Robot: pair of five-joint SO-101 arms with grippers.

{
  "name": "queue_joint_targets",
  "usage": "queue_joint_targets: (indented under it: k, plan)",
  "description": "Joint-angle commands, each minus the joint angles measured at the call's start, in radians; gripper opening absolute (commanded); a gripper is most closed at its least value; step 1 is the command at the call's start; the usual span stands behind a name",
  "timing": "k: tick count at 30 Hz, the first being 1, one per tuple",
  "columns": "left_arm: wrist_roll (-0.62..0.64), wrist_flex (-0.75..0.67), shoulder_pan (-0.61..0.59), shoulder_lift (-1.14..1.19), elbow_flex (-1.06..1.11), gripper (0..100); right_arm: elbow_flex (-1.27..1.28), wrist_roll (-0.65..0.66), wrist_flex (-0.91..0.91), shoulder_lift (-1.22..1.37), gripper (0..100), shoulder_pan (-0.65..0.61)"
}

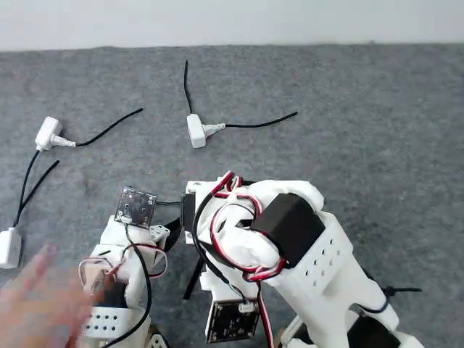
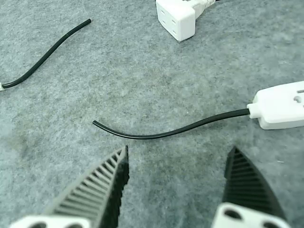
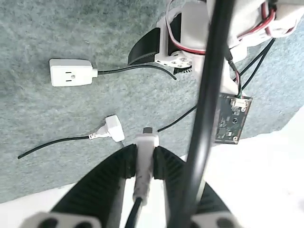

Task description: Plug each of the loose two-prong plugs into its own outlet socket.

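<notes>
From up high, my left arm (image 1: 123,254) and my right arm (image 1: 312,246) sit side by side at the bottom middle of the frame, on the carpet (image 1: 377,109). One corded piece (image 1: 47,133) lies at the upper left. A second corded piece (image 1: 196,130) lies at the upper middle, behind my arms. A block (image 1: 9,246) lies at the left edge. Just in front of my left pincer (image 2: 179,153) lies a cord (image 2: 142,136), running to a socket (image 2: 280,110). A plug (image 3: 146,140) sits between the fingers of my right pincer (image 3: 145,159).

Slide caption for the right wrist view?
Right gripper grips a white two-prong plug over grey carpet bearing a white outlet socket and another white plug.
</notes>
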Motion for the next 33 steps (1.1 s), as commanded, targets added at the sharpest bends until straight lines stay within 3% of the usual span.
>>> queue_joint_targets:
  k: [1,10,15,33]
  plan:
    - [-0.005,0.006,-0.006,-0.002,-0.01,32,0.0,-0.009,0.039,-0.001,1.2,0.036]
    - [-0.005,0.006,-0.006,-0.002,-0.01,32,0.048,0.002,-0.033,0.116,1.2,0.226]
    - [-0.005,0.006,-0.006,-0.002,-0.01,32,0.048,0.12,-0.036,0.18,1.2,0.34]
    - [-0.005,0.006,-0.006,-0.002,-0.01,32,0.046,0.127,-0.229,0.397,1.2,0.549]
